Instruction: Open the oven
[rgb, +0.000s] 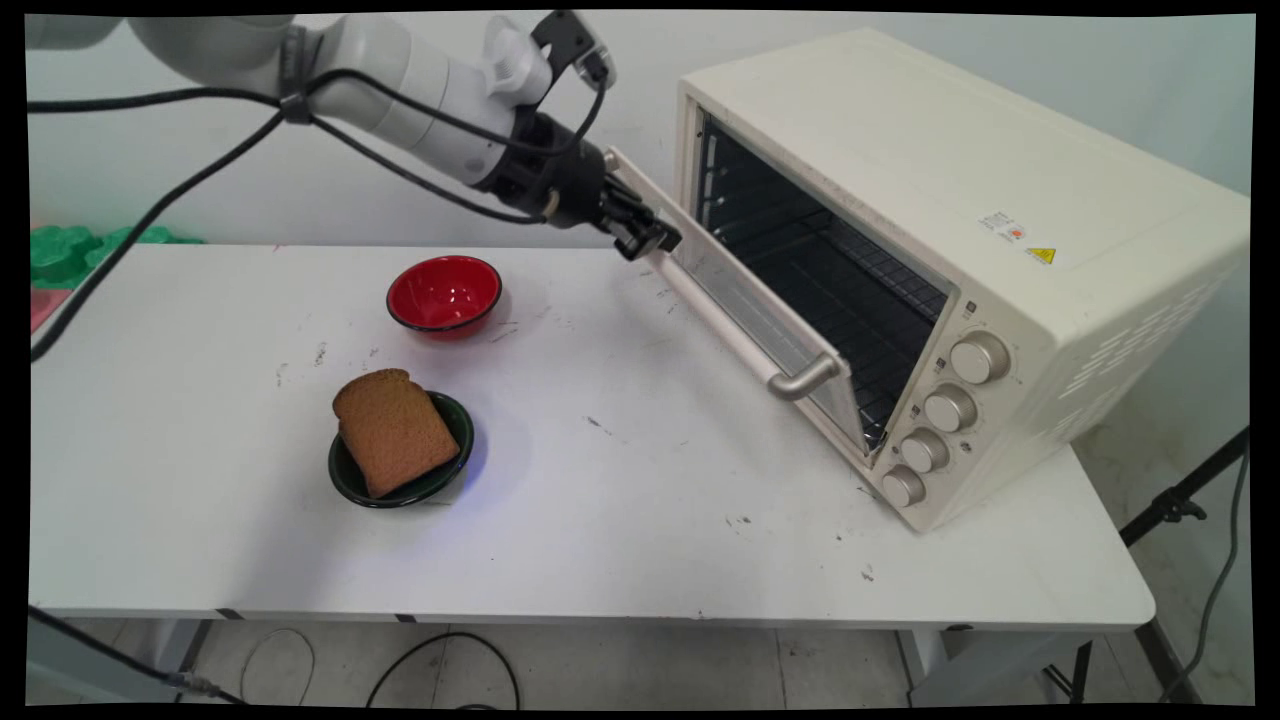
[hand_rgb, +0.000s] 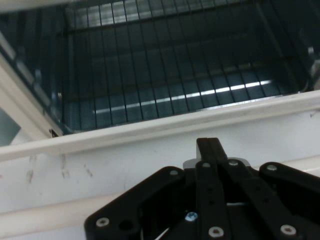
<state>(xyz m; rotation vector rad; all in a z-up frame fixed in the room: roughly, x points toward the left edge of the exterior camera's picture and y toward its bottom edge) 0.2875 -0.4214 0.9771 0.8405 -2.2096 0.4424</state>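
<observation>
A cream toaster oven (rgb: 1000, 190) stands at the table's right with its glass door (rgb: 745, 315) hanging partly open and tilted outward. My gripper (rgb: 652, 243) is shut, its tips hooked behind the door's handle bar, near the bar's far end. In the hand view the closed gripper (hand_rgb: 210, 146) lies across the door's cream handle bar, and the oven's wire rack (hand_rgb: 165, 85) shows beyond through the opening. Nothing is held between the fingers.
A red bowl (rgb: 444, 294) sits left of the door. Nearer the front, a brown slice of bread (rgb: 393, 430) lies in a dark green bowl (rgb: 457, 458). Green objects (rgb: 60, 250) lie past the table's left edge. Black cables hang from the arm.
</observation>
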